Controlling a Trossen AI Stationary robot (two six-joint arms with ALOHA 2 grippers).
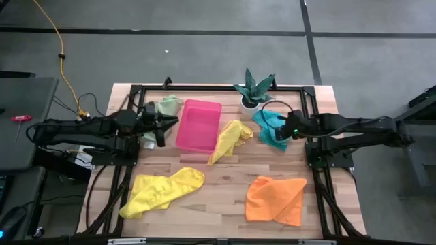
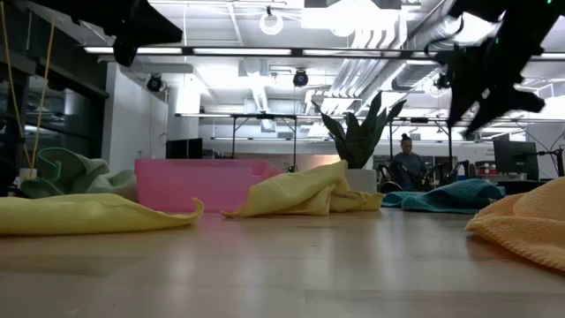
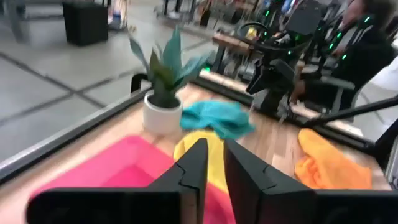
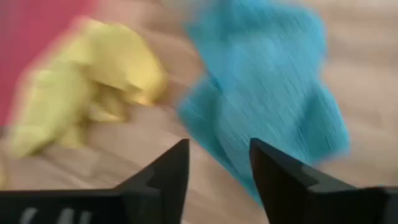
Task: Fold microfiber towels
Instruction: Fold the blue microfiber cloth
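Teal towel (image 4: 267, 93) lies under my right gripper (image 4: 214, 171), fingers spread; left gripper (image 3: 211, 168) narrowly parted, pointed toward the tray (image 1: 197, 126).

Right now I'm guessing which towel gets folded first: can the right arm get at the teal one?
Probably yes. The right gripper hangs open just above the teal towel, empty, with nothing between them; the potted plant stands behind the towel.

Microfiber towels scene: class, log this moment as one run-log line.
towels: none folded | right gripper: fingers open, over teal towel | left gripper: fingers slightly apart, empty, pointed toward pink tray
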